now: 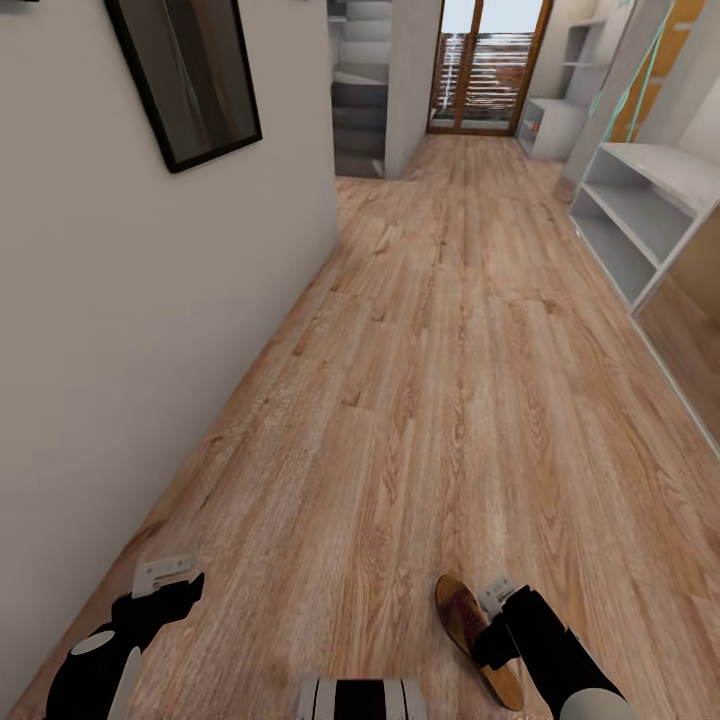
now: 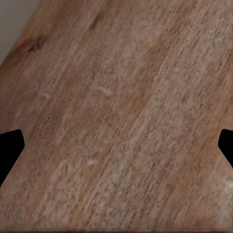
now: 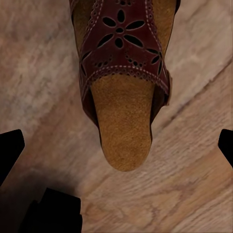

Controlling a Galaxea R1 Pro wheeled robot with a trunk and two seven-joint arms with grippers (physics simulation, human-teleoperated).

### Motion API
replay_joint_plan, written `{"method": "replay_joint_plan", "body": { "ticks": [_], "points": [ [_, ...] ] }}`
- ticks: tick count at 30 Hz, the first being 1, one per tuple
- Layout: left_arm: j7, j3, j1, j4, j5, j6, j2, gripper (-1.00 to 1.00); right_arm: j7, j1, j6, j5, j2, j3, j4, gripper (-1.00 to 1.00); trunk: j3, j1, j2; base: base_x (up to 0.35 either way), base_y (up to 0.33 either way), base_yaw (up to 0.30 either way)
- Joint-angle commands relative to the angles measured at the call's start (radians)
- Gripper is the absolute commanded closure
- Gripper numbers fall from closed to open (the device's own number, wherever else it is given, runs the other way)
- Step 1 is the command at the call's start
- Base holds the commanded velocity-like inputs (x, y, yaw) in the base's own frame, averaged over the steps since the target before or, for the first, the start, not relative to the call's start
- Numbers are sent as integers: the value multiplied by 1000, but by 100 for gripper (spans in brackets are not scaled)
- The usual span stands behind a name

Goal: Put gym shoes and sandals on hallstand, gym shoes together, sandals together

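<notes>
One brown sandal (image 1: 466, 622) lies on the corridor floor (image 1: 430, 380) at the lower right, partly covered by my right arm. In the right wrist view the sandal (image 3: 124, 97) shows its tan insole and patterned reddish strap. My right gripper (image 1: 492, 612) hovers over its heel, open, with its fingertips (image 3: 10, 149) wide of the sandal on both sides and not touching it. Over bare planks at the lower left, my left gripper (image 1: 165, 582) is open and empty, its fingertips (image 2: 9, 150) far apart. The hallstand (image 1: 552, 125) stands far down the corridor on the right. The gym shoes and the other sandal are out of view.
A similar white low shelf unit (image 1: 640, 215) lines the right side, nearer than the hallstand. The left wall (image 1: 150, 300) carries a dark framed mirror (image 1: 185, 75). Stairs (image 1: 360, 90) and a glazed door (image 1: 488, 65) close the far end.
</notes>
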Motion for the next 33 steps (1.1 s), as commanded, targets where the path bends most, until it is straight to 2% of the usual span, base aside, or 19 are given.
{"method": "replay_joint_plan", "body": {
  "ticks": [1,6,10,19,29,33],
  "points": [
    [0,0,0,0,0,0,0,-100,0,0,0,0,0,0,0,-100,-4,0,0,0,0,0],
    [0,0,0,0,0,0,0,-100,-1,0,-1,1,0,1,0,-100,-23,3,-1,0,0,0],
    [0,0,0,0,1,0,0,-100,-1,0,-2,0,0,0,-1,-100,-23,3,-1,0,0,0],
    [0,0,0,0,1,0,0,-100,-1,0,-5,0,0,-3,-2,-100,-58,7,-4,0,0,0],
    [0,-1,0,0,1,0,0,-100,-1,0,-5,0,-2,-5,-3,-100,-58,7,-4,0,0,0],
    [0,-5,0,0,1,0,0,-100,-1,0,-5,0,-3,-5,-6,-100,-74,9,-4,0,0,0]
  ]
}}
